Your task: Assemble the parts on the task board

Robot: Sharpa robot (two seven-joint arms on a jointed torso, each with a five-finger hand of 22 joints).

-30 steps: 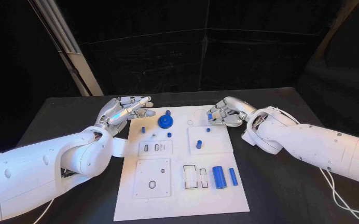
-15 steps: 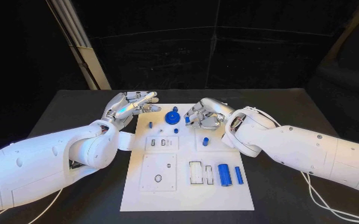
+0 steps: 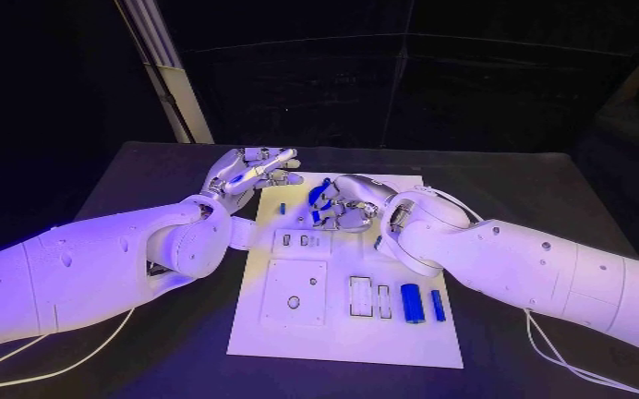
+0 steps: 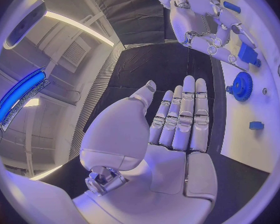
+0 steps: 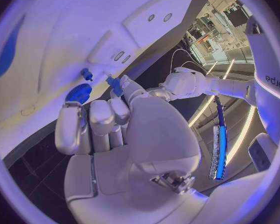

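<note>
We see the white task board (image 3: 349,344), a flat, matte rectangular plate, lying in the middle of the black table (image 3: 147,163), with both white, glossy arms reaching over its far end. The right hand (image 3: 341,205), silver and jointed, is curled over the board's upper part; in the right wrist view its fingertips pinch a small blue block-shaped part (image 5: 115,86). Just beside it stands a round, toothed blue gear (image 5: 78,93), and a little blue peg (image 5: 86,74) rises from the plate close by. The left hand (image 3: 249,175) hovers at the board's far left corner, released, its fingers (image 4: 185,114) straight, side by side, and holding nothing. Nearer the robot, a smooth blue cylinder (image 3: 412,302) and a slimmer blue bar (image 3: 437,305) lie side by side on the board, to the right of two narrow rectangular slots (image 3: 369,296). A square raised panel (image 3: 297,292) with a small oval ring sits left of these.
</note>
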